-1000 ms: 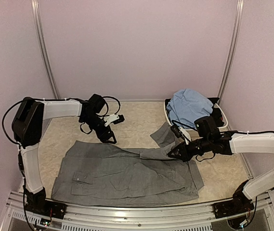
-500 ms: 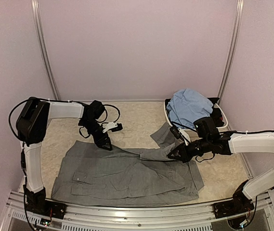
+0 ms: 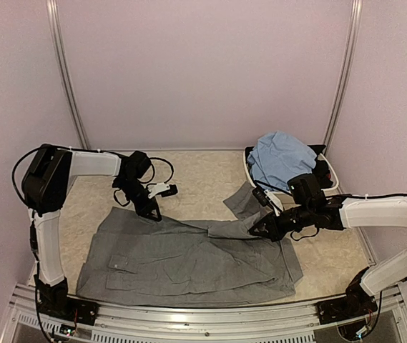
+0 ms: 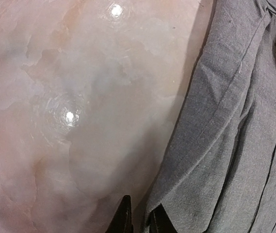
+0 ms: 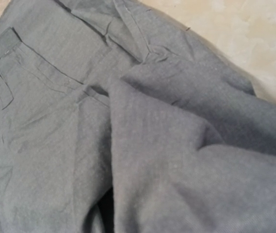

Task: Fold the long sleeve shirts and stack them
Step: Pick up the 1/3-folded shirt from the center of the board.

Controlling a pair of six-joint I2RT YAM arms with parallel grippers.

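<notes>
The slate grey long sleeve shirt lies spread on the table, one sleeve folded across its chest. My left gripper is down at its far left edge. In the left wrist view the gripper has its jaws nearly together around the edge of the grey cloth. My right gripper is shut on the sleeve near the shirt's right side. In the right wrist view grey cloth covers the fingers. The light blue shirt is heaped at the back right.
The blue shirt rests in a white oval basin at the back right corner. The tabletop is pale marbled stone. Pink walls with metal posts close the back, and a metal rail runs along the near edge.
My left gripper has dropped down and left onto the shirt's far edge, and its jaws have narrowed from wide open. The right arm and the sleeve have stayed put.
</notes>
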